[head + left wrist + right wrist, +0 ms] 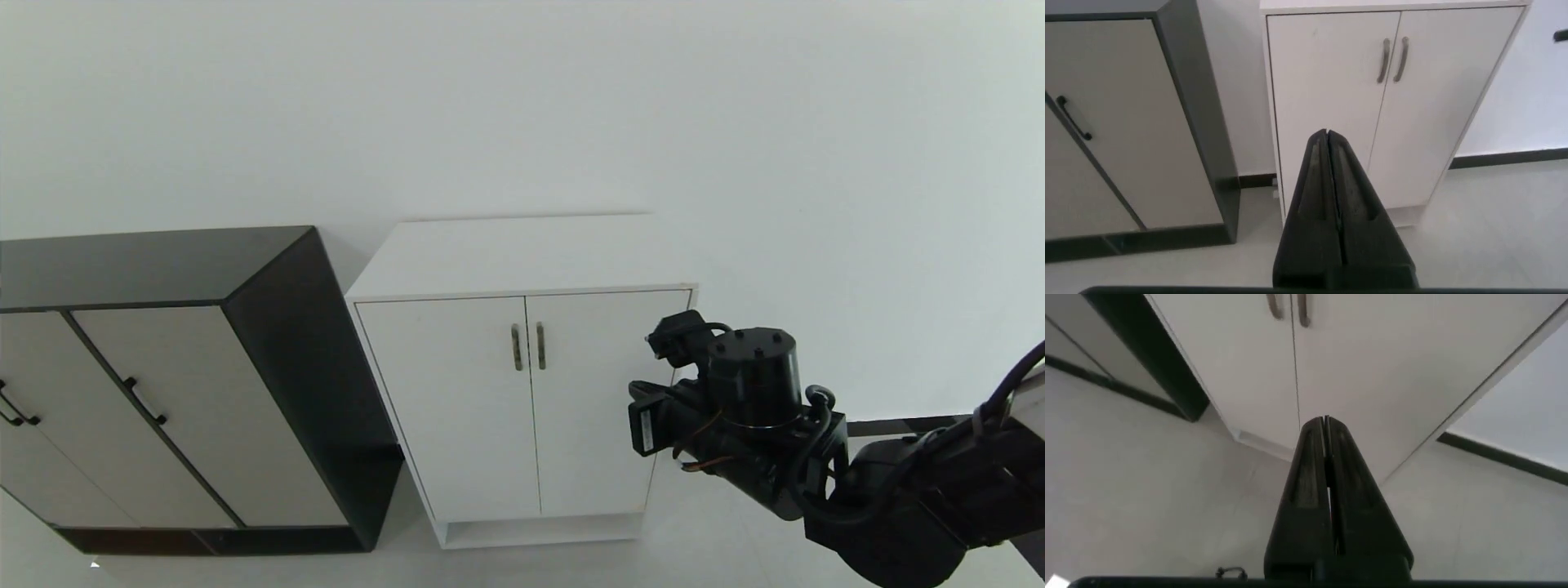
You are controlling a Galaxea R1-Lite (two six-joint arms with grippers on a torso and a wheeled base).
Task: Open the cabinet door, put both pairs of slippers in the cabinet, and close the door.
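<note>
The white cabinet (522,408) stands against the wall with both doors closed. Its two metal handles (528,346) sit side by side at the middle seam. My right arm (751,408) hangs in front of the cabinet's right edge. My right gripper (1326,420) is shut with nothing in it and points at the lower part of the doors, below the handles (1288,306). My left gripper (1327,135) is also shut and holds nothing. It faces the white cabinet (1331,90) from farther back, below its handles (1392,60).
A black cabinet (163,392) with light doors and black handles stands just left of the white one, a narrow gap between them. A dark baseboard (1511,157) runs along the wall to the right. Pale floor (1143,482) lies in front.
</note>
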